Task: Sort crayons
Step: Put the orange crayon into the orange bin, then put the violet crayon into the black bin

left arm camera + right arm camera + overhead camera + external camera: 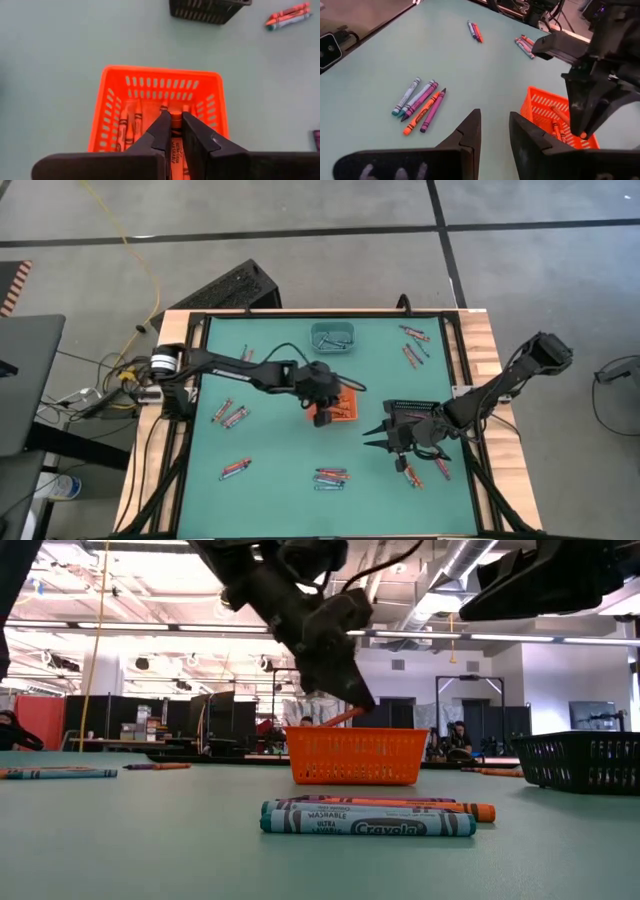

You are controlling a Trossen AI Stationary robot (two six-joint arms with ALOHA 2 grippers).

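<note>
Held orange crayon (176,131) — lower part hidden btwn end effector fingers.

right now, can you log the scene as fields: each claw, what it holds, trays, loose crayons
left claw: shut on an orange crayon, over the orange tray
right claw: open, empty, above the mat beside the black tray
orange tray: mid-table, several orange crayons already inside
teal tray: far edge of the mat
loose crayons: small mixed clusters scattered on the green mat, one group ahead of the right claw
</note>
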